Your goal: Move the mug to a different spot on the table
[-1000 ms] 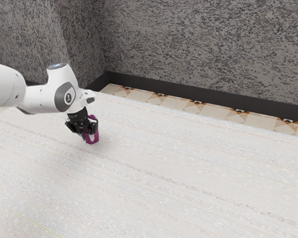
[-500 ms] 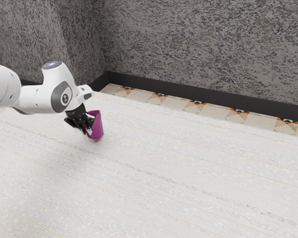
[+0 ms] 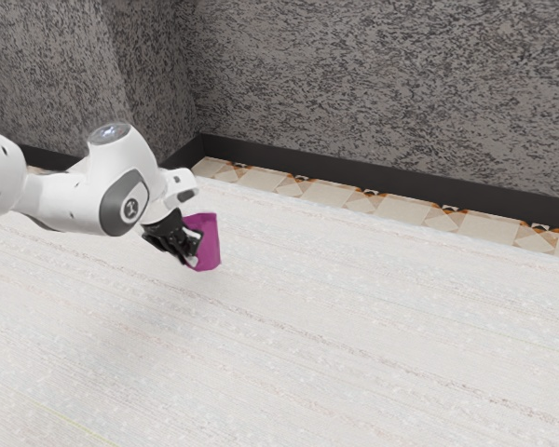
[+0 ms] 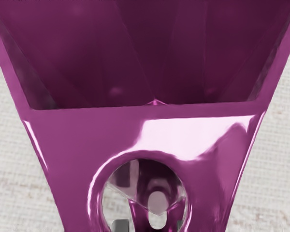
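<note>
Near the exterior view's left, black claw [image 3: 184, 246] pinching the magenta mug [image 3: 206, 238], pale table [image 3: 373, 326] below

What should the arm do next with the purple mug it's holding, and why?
Probably carry the mug a little toward the exterior view's right. The gripper is shut on it by the handle, the mug looks tilted, not set down, and open table stretches that way.
</note>
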`<state>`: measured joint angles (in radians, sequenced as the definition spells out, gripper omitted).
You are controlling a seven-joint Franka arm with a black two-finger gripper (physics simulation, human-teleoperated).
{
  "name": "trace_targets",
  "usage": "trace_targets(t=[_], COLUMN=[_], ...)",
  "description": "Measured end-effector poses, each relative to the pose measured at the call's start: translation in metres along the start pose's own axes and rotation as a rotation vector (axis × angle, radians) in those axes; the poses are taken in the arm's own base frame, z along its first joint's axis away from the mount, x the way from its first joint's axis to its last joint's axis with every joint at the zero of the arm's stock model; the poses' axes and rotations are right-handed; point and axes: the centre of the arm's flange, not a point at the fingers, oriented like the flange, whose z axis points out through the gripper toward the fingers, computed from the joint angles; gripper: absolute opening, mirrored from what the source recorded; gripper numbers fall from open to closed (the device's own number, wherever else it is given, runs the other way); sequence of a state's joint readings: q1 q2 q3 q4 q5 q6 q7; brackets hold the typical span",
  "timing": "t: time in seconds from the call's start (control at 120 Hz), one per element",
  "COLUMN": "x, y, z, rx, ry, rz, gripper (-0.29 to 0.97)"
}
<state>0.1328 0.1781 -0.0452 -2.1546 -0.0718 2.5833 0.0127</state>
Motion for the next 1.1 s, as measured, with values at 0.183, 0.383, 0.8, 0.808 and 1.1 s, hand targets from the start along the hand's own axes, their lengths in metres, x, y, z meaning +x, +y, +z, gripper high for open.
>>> trace_targets(t=[0.183, 0.383, 0.8, 0.808, 1.1], x=[-0.019, -0.036, -0.056, -0.057, -0.083], y=[0.025, 0.054, 0.06, 0.06, 0.098], z=[0.013, 0.041, 0.069, 0.068, 0.005], rx=[-0.01, -0.022, -0.033, -0.033, -0.053], ry=[-0.022, -0.061, -0.087, -0.087, -0.015], rz=[0.038, 0.085, 0.111, 0.112, 0.211], gripper=[-0.07, -0.06, 0.45, 0.46, 0.62])
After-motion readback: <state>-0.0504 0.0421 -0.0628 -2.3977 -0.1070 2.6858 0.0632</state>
